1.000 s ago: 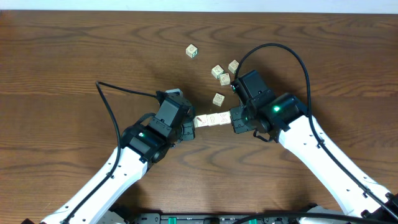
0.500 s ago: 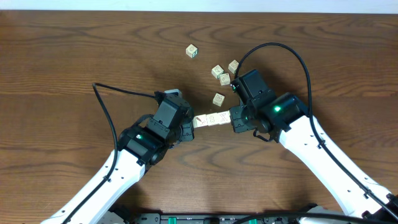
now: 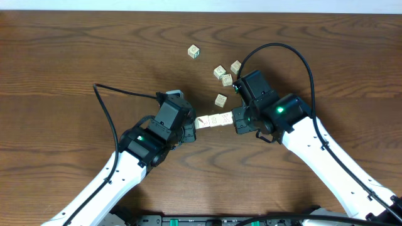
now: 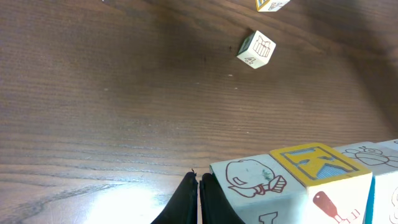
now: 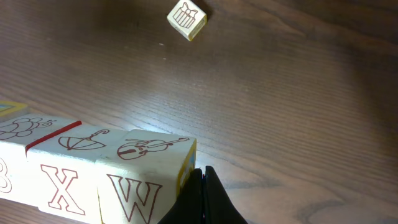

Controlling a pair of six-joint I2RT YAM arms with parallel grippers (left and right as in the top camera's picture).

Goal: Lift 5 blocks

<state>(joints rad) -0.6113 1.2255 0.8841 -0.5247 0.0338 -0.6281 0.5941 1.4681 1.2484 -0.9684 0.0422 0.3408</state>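
**Dark wood below, a pale edge beyond**

I work over a brown wooden counter (image 3: 63, 63) whose wavy grain runs side to side. A thin pale strip (image 3: 201, 5) lies along its far edge; whether it is wall or floor I cannot tell. Overhead light leaves a bright glare (image 4: 81, 202) on the varnish at my left.

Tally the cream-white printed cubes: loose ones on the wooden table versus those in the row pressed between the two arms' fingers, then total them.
Loose cream-white printed cubes: 5
Cubes in the pressed row: 5, matched across both wrist views
Total: 10
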